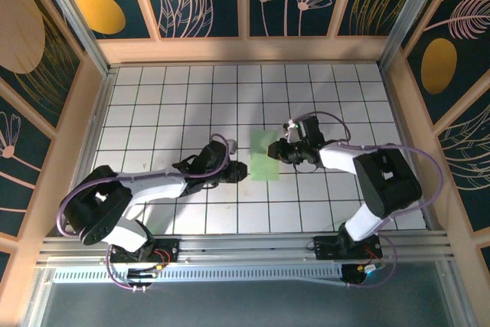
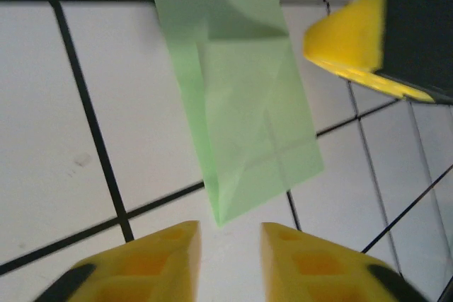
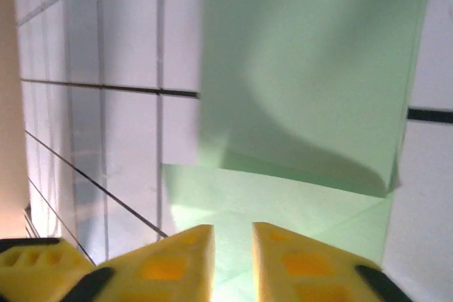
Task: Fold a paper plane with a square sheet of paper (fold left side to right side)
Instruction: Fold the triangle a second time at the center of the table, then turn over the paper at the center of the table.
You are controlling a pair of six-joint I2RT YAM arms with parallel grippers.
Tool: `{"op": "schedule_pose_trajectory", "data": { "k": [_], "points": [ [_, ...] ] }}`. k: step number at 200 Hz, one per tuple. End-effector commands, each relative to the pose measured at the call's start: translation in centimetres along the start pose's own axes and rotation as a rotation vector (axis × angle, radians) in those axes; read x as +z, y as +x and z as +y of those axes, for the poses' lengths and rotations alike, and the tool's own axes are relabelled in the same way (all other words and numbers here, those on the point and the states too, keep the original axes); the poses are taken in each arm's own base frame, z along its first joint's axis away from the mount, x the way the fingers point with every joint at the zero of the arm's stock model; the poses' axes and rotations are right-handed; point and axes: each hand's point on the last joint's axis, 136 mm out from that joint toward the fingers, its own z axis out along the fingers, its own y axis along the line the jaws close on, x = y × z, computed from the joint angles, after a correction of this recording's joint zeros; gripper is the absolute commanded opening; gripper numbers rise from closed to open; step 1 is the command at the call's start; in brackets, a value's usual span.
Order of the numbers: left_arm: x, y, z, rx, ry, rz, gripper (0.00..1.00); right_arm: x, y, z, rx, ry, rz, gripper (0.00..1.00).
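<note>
Currently the thin pale green paper sheet (image 1: 264, 157), folded into a narrow rectangle, lies mid-way on the white gridded bench (image 1: 153, 105), between the two arms. Left tool (image 2: 230, 238) sits just off the sheet's near-left corner, jaws a narrow gap apart, holding nothing. Right tool (image 3: 233, 238) is low over the sheet's right side, jaws likewise slightly parted, nothing pinched between them.

Sheet of paper (image 1: 265, 156) on table (image 1: 191, 97), between left arm (image 1: 153, 186) and right arm (image 1: 341, 158)
</note>
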Motion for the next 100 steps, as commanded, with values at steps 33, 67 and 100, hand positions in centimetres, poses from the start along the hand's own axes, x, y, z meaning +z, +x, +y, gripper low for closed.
{"op": "schedule_pose_trajectory", "data": {
  "k": [33,67,100],
  "points": [
    [0.0,-3.4,-0.1,-0.102,0.087,-0.1,0.53,-5.3,-3.0,0.3,-0.012,0.003,-0.258,0.75],
    [1.9,-4.4,0.1,-0.109,0.09,-0.085,0.56,-7.0,-2.5,0.0,0.017,-0.05,-0.295,0.89],
    [3.6,-5.4,0.7,-0.086,0.046,-0.084,0.57,-6.9,-1.3,-0.1,0.024,-0.079,-0.266,0.91]
  ]
}}
